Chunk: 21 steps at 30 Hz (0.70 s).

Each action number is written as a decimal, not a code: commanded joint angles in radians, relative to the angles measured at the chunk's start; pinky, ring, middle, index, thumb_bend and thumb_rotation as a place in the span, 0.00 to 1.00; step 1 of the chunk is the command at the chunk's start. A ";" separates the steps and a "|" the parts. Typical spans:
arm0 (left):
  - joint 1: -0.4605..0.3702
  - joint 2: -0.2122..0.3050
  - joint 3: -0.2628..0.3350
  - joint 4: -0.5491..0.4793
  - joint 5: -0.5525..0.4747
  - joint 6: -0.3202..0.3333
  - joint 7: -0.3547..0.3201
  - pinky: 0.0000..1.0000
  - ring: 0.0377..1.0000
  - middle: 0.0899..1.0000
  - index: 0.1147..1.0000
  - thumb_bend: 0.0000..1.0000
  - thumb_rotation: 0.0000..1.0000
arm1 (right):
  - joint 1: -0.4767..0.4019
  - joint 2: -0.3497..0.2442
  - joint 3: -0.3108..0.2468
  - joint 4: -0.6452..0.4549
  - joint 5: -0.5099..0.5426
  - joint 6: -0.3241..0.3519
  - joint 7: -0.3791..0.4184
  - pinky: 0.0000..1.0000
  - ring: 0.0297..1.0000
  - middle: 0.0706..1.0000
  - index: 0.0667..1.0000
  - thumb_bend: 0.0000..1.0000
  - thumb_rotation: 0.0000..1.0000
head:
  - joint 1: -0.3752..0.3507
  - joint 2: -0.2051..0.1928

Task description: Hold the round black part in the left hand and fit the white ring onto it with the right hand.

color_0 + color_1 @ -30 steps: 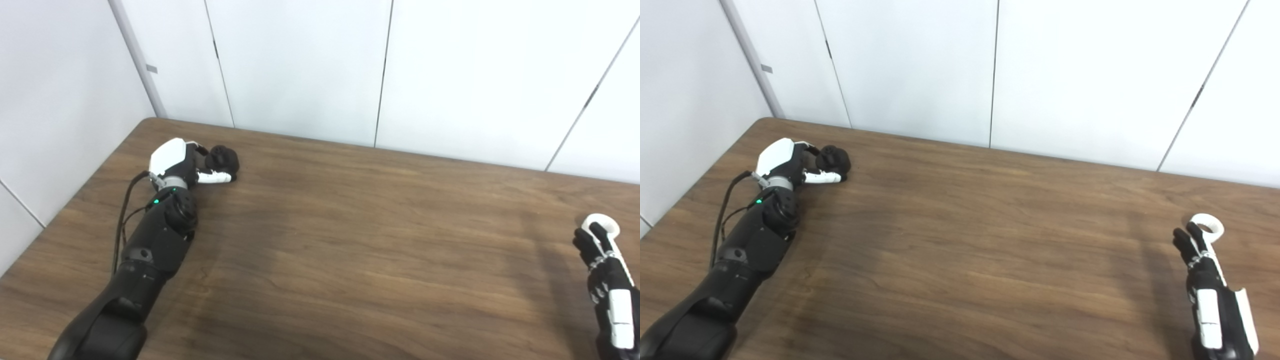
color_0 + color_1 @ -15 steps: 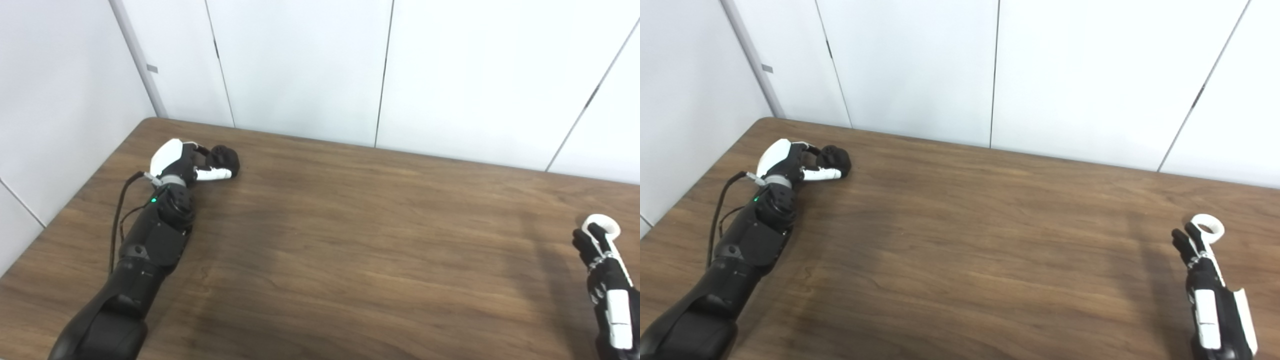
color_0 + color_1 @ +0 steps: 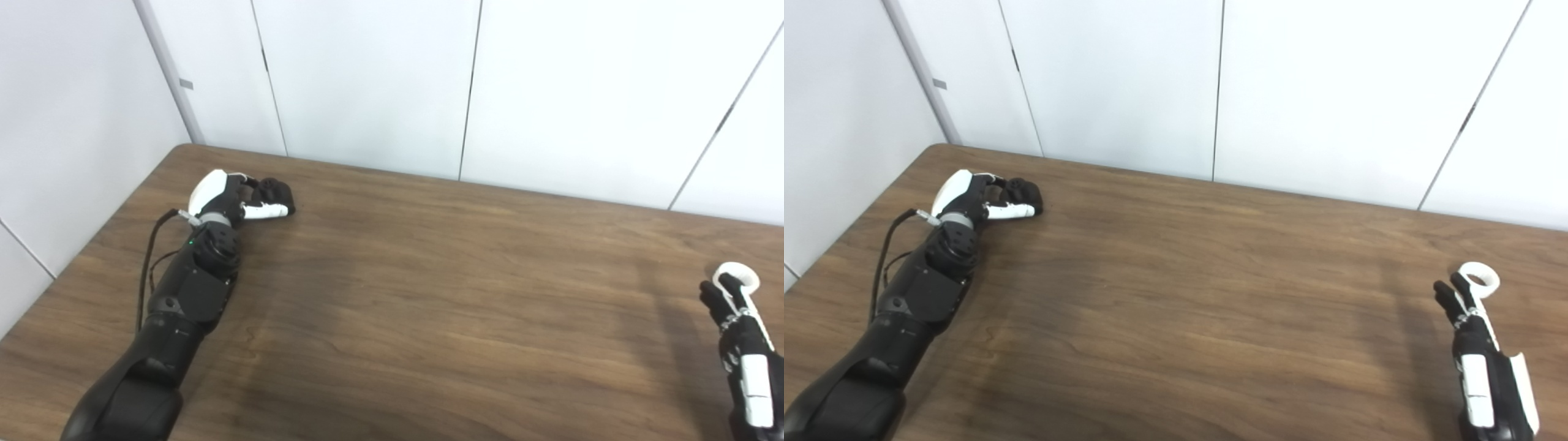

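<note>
At the lower right of the frame the right hand (image 3: 1473,343) reaches up the wooden table (image 3: 1188,288), its fingers (image 3: 1451,293) extended and touching the near edge of the white ring (image 3: 1479,278). The ring appears to lie flat, hole upward; whether it is gripped cannot be told. At the far upper left, the left hand (image 3: 229,199) is curled around the round black part (image 3: 275,191), thumb beneath.

The round black part (image 3: 275,190) is a dark, knobby lump near the far left corner of the surface, wrapped by fingers (image 3: 263,212). The white ring (image 3: 1480,277), thin and open-centred, sits by the right edge, touched by fingertips (image 3: 1460,286).
</note>
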<state>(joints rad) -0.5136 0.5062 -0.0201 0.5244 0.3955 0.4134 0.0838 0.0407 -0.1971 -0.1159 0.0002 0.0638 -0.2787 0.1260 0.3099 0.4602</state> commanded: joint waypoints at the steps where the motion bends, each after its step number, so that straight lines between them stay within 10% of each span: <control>1: -0.049 0.035 -0.005 -0.011 0.021 -0.013 0.015 1.00 1.00 0.91 0.72 0.88 0.33 | 0.072 0.038 0.013 0.091 0.010 0.002 -0.011 1.00 0.93 0.90 0.94 0.49 1.00 | 0.000 0.001; 21: -0.048 0.057 -0.064 -0.005 0.098 -0.002 0.024 1.00 0.98 0.91 0.68 0.83 0.25 | 0.072 0.032 0.014 0.094 -0.002 0.001 -0.019 0.98 0.93 0.90 0.94 0.50 1.00 | 0.007 0.007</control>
<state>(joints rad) -0.5135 0.5225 -0.0854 0.5244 0.4701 0.4168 0.0845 0.0407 -0.1973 -0.1158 0.0001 0.0626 -0.2780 0.1181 0.3160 0.4663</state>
